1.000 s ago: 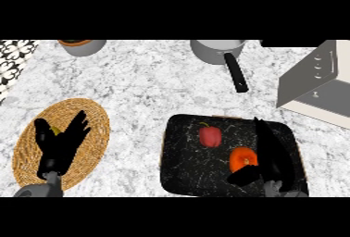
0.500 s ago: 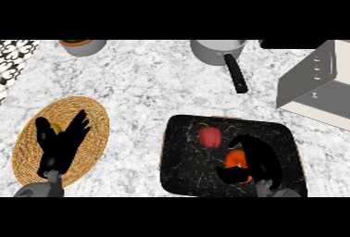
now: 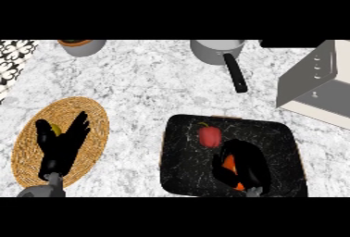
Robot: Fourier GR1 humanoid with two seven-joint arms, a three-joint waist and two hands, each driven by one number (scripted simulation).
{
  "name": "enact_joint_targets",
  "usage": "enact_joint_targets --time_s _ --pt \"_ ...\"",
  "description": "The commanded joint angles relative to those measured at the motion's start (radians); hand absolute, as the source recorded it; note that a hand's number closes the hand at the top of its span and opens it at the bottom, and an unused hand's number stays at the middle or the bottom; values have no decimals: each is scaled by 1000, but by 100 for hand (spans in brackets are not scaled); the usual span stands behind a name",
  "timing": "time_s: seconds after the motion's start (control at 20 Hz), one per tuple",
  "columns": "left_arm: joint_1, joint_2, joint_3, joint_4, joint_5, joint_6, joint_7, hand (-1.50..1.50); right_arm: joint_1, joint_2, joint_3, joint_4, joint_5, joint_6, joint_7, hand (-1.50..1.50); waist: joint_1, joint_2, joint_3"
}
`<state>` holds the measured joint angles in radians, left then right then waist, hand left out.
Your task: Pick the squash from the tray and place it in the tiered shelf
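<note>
Left hand (image 3: pixel 63 146) rests open over woven mat (image 3: pixel 31 152), left of tray (image 3: pixel 280 139). On tray: red pepper (image 3: pixel 210 135), then orange squash (image 3: pixel 231 165) just below it. Right hand (image 3: pixel 245 159) curled round squash. Advice: lift straight, clear pepper, carry toward tiered shelf (image 3: pixel 318 81) up-right of tray.

1. Red pepper (image 3: pixel 209 135): right of centre, near side.
2. Woven mat (image 3: pixel 96 125): near left; small yellow item (image 3: pixel 57 129) on it.
3. Grey saucepan (image 3: pixel 217 49): far centre, black handle (image 3: pixel 236 74) pointing nearward.
4. Grey bowl (image 3: pixel 83 46): far left.
</note>
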<state>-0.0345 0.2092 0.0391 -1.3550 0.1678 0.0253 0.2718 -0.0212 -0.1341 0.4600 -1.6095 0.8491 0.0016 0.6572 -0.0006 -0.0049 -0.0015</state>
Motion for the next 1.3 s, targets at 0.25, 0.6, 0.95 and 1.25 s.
enact_joint_targets --time_s 0.25,0.6,0.95,1.25 --pt "17 10 17 -27 -5 3 28 0 184 -255 -264 -183 -243 -43 -381 150 -14 2 2" --pt "48 15 24 -27 1 -16 17 0 280 -312 -398 -619 -259 -37 -273 150 -28 -3 0" --pt "54 -8 15 -18 -7 -20 -5 0 327 -334 -647 -921 -366 33 -80 150 -19 0 1" --pt "15 -26 5 18 -30 -11 -26 0 19 -500 -931 -772 -632 168 82 150 -4 3 0"
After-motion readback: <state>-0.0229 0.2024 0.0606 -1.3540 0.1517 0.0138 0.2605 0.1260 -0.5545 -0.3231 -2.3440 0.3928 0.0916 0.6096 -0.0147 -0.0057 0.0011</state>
